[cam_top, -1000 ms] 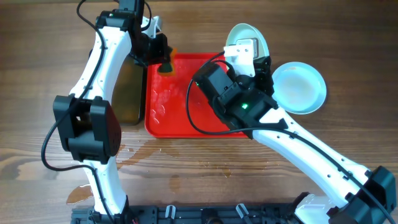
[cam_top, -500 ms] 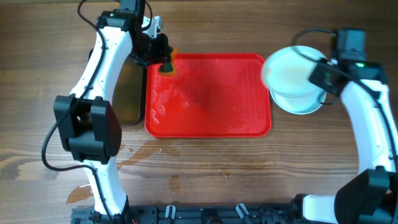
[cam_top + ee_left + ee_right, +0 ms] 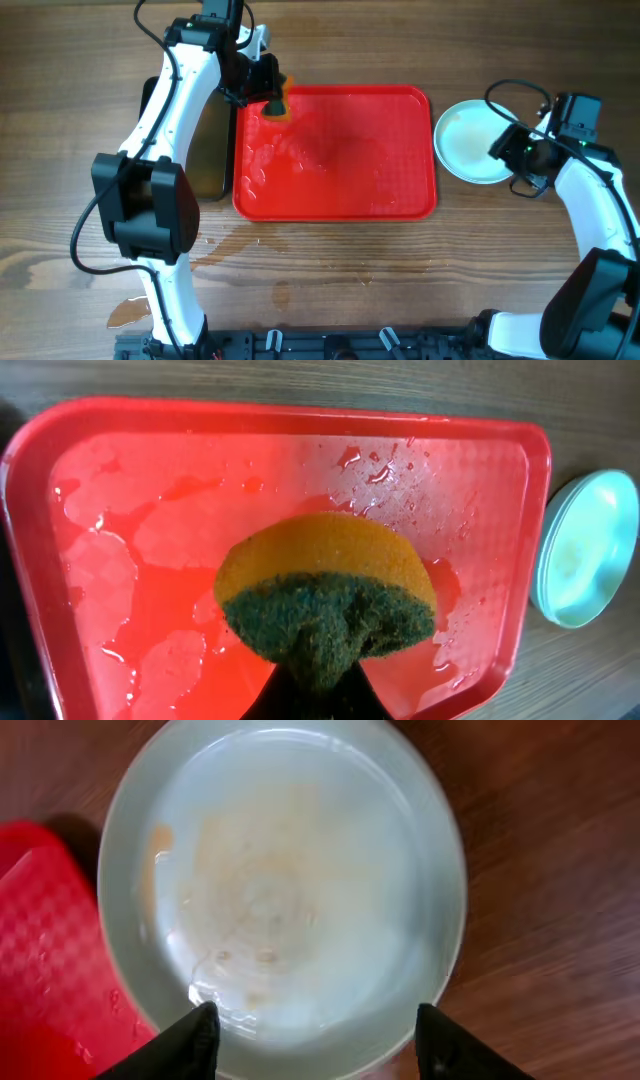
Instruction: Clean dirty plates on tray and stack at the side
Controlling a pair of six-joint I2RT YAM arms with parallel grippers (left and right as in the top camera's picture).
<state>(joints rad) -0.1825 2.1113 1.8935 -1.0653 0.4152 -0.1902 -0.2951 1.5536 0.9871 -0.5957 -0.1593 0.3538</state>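
On the wooden desk [image 3: 330, 270], the red tray [image 3: 340, 150] is laid flat. Its long axis runs from left to right, and one short edge is turned toward each arm. Its ribbed floor is seen to be wet, with puddles gathered toward the left end.

Just beside the right short edge, the plates [image 3: 473, 142] are stacked face up on the desk. Whether the stack touches the tray cannot be told, nor can the number of plates in it. In the right wrist view a faint brownish film is seen across the top plate [image 3: 280, 880].

The right tool [image 3: 315, 1020] is held over the stack with its fingers [image 3: 195, 1040] spread wide, one to each side of the plate's near rim. Nothing is gripped, and contact with the rim cannot be made out.

The left tool [image 3: 262, 88] is placed at the tray's far left corner and is clamped on a sponge [image 3: 325, 580], which has a yellow layer and a dark green scouring layer. The sponge is held over the wet floor; whether it touches cannot be told.

A black pan [image 3: 205, 160] of brownish water lies just beside the tray's left short edge. Its long axis runs front to back, and it is partly hidden by the left arm.
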